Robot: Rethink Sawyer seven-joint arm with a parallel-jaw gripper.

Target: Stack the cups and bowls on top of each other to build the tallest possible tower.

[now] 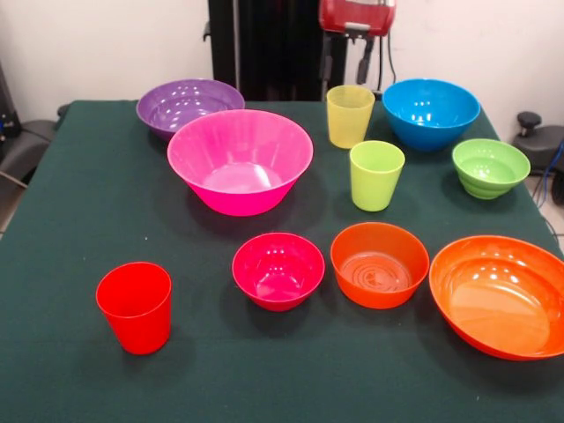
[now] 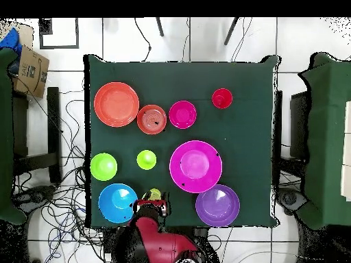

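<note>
1. You have a dark green counter [image 1: 79, 220] with ten plastic pieces spread across it, all upright and apart; nothing is stacked, so no tower exists.
2. In the front view, the back row holds the purple bowl [image 1: 189, 106] at left, then the pale yellow cup [image 1: 350, 115] and the blue bowl [image 1: 431, 112].
3. The large pink bowl [image 1: 241, 160] sits just in front of the purple one. To its right stand the lime green cup [image 1: 376, 174] and the ribbed green bowl [image 1: 491, 167].
4. The front row, left to right: red cup [image 1: 135, 306], small magenta bowl [image 1: 278, 270], small orange bowl [image 1: 379, 263], large orange bowl [image 1: 500, 294].
5. Your gripper [image 2: 151, 205] hangs at the counter's edge beside the yellow cup; its fingers are open.
</note>
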